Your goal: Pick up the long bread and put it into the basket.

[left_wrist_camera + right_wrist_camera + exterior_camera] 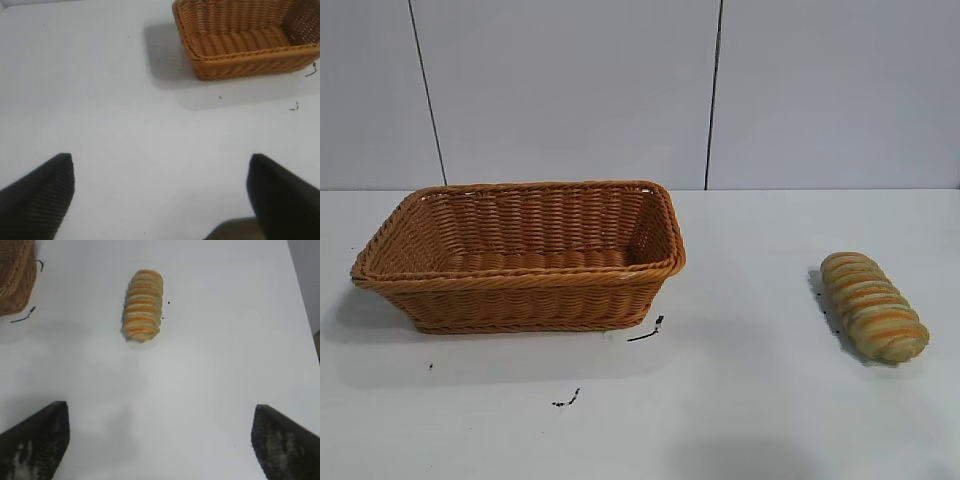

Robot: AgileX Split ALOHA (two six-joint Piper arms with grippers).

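The long bread (874,306), tan with orange spiral ridges, lies on the white table at the right. In the right wrist view the long bread (143,305) rests well ahead of my right gripper (160,412), whose two dark fingers are spread wide with only bare table between them. The wicker basket (520,285) stands at the left with nothing inside it. The left wrist view shows the basket (240,62) some way beyond my left gripper (161,162), which is open over bare table. Neither arm appears in the exterior view.
Small black marks (646,332) lie on the table just in front of the basket's near right corner. A grey panelled wall (720,90) rises behind the table. The table's edge (300,290) runs well to the right of the bread in the right wrist view.
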